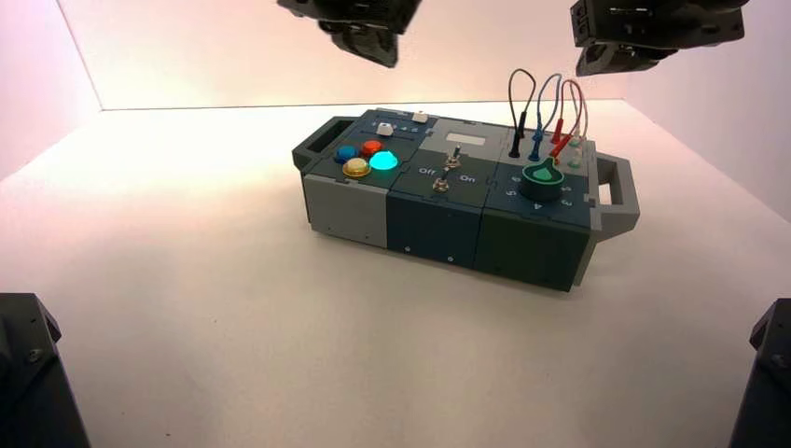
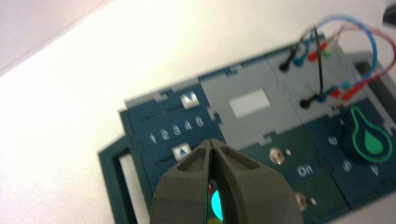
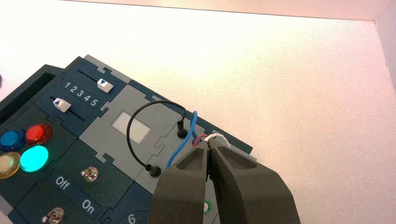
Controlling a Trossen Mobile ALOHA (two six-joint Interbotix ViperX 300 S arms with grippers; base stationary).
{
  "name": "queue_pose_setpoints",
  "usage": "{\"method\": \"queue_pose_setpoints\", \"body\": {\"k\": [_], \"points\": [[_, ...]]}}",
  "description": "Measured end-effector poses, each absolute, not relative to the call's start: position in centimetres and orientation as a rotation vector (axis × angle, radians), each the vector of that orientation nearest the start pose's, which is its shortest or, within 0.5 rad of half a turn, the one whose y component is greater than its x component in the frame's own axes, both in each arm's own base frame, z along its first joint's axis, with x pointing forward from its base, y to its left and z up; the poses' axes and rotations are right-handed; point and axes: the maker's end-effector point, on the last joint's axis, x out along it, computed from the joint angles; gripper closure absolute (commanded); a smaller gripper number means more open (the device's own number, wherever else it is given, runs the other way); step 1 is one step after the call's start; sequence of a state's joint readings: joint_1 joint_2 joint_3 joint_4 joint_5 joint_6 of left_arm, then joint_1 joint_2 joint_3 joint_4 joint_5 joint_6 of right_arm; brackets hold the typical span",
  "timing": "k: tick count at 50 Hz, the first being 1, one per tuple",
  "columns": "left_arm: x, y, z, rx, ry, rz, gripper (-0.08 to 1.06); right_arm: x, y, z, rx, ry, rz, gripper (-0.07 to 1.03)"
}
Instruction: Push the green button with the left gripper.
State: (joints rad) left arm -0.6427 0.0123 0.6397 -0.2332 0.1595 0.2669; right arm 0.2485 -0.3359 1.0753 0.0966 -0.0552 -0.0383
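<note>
Four round buttons are clustered at the left end of the box (image 1: 448, 201), left of centre in the high view, where the lit green button (image 1: 383, 161) should be pressed straight down by the left tool (image 2: 212, 142), fingertips held together, without the neighbouring red button (image 1: 371, 147) being touched.

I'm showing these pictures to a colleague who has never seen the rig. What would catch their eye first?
Most striking is the green button, glowing brightly among the blue, red and yellow buttons at the box's left end. Next, the looping wires rising over the right end, behind the black knob with its green pointer. The left gripper, fingers shut, hangs above the button cluster.
</note>
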Motion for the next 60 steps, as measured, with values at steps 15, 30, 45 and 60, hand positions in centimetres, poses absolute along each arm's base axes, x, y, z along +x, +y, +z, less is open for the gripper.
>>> {"method": "queue_pose_setpoints", "body": {"k": [15, 30, 45, 60], "points": [[35.1, -21.1, 11.7, 0.225, 0.746, -0.537, 1.0, 30.7, 7.7, 11.5, -0.035, 0.69, 0.215, 0.99], [34.6, -19.3, 13.1, 0.199, 0.634, -0.494, 1.0, 30.7, 7.7, 11.5, -0.035, 0.69, 0.215, 0.99], [34.6, -18.9, 13.0, 0.194, 0.616, -0.482, 1.0, 30.7, 7.7, 11.5, -0.034, 0.688, 0.214, 0.99], [34.6, -18.9, 12.7, 0.198, 0.623, -0.482, 1.0, 30.7, 7.7, 11.6, -0.034, 0.687, 0.215, 0.99]]}}
